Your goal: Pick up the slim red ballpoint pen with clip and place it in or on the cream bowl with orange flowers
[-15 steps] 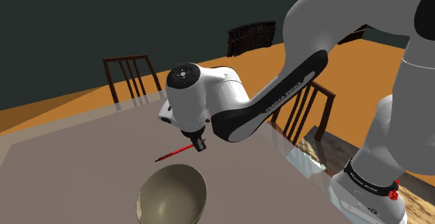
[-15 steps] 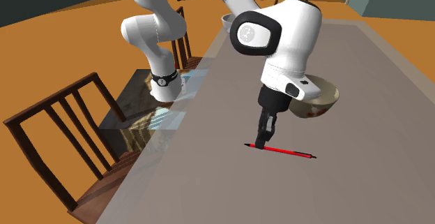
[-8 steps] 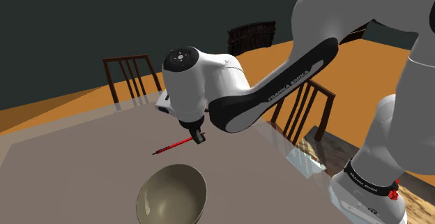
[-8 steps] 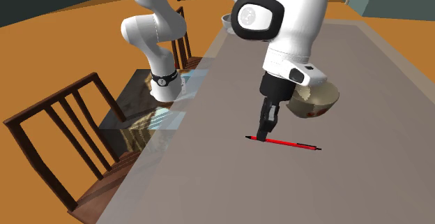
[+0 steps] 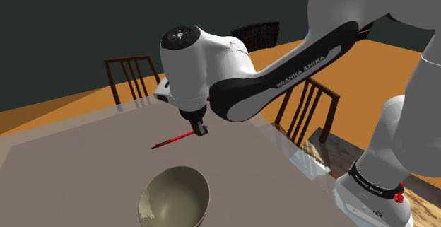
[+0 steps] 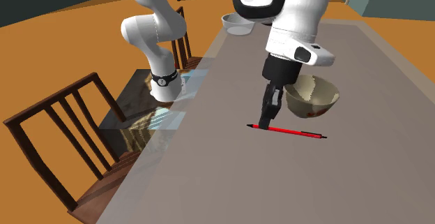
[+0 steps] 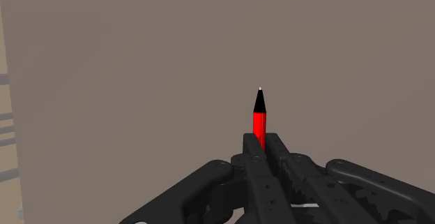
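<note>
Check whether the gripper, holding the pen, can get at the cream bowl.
Probably yes. The gripper, shut on one end of the red pen, hangs close beside the cream bowl; only table lies between them, and its mouth faces up.

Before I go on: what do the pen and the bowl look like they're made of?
The pen is likely plastic: a smooth, evenly red barrel with black ends, no clear gloss. The bowl is probably glazed ceramic: thick cream-beige wall, dark reddish marks outside, a soft sheen. The render leaves both open.
</note>
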Controlling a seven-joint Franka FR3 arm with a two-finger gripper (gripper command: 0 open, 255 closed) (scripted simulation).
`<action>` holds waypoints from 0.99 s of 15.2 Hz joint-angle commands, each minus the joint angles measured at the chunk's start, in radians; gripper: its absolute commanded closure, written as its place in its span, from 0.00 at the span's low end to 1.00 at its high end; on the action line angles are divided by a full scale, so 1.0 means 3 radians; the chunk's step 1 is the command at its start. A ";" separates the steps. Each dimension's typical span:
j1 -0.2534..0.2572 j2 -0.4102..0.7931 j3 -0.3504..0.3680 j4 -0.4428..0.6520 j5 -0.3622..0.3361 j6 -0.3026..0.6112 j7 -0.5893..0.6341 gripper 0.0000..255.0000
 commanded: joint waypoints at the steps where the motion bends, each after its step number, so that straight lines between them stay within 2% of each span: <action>1: -0.0003 -0.0031 0.0005 0.0057 0.0035 -0.0077 -0.0044 1.00; 15: -0.0006 -0.0205 0.0026 0.0478 0.0217 -0.0611 -0.0288 1.00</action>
